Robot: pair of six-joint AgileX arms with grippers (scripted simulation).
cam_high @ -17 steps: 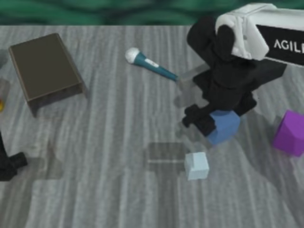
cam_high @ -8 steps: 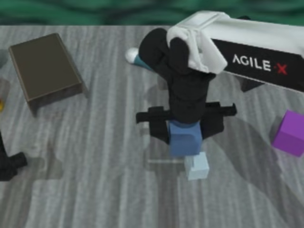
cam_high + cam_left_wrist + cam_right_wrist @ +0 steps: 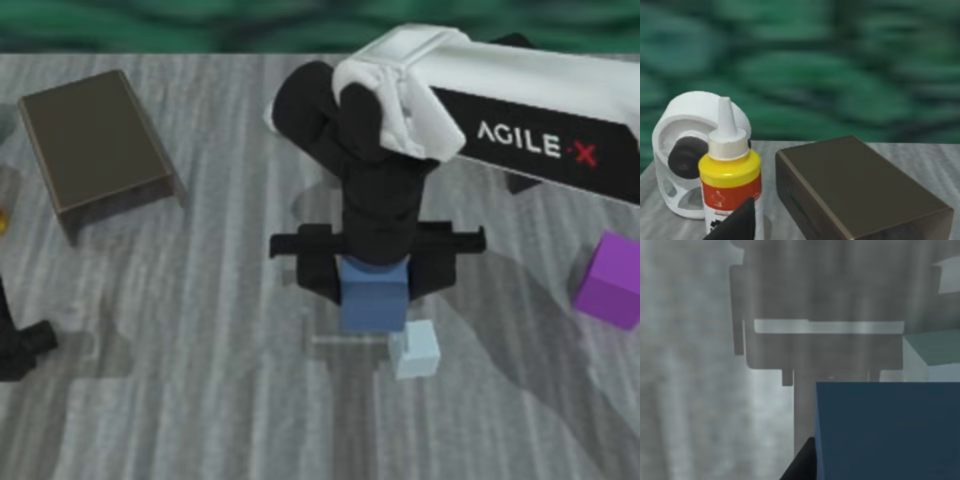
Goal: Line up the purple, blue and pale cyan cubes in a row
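Blue cube clamped in your right gripper mid-table, just beside pale cyan cube; lower it crooked and you'll knock that 1 out of line.

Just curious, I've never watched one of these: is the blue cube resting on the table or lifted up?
Lifted: the right claw holds the blue cube, with shadow on the table beneath it.

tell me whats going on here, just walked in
The right gripper holds the blue cube near the middle of the table, right beside the pale cyan cube. The purple cube sits apart at the table's right edge, so no row is formed yet. The left gripper is parked at the left edge.
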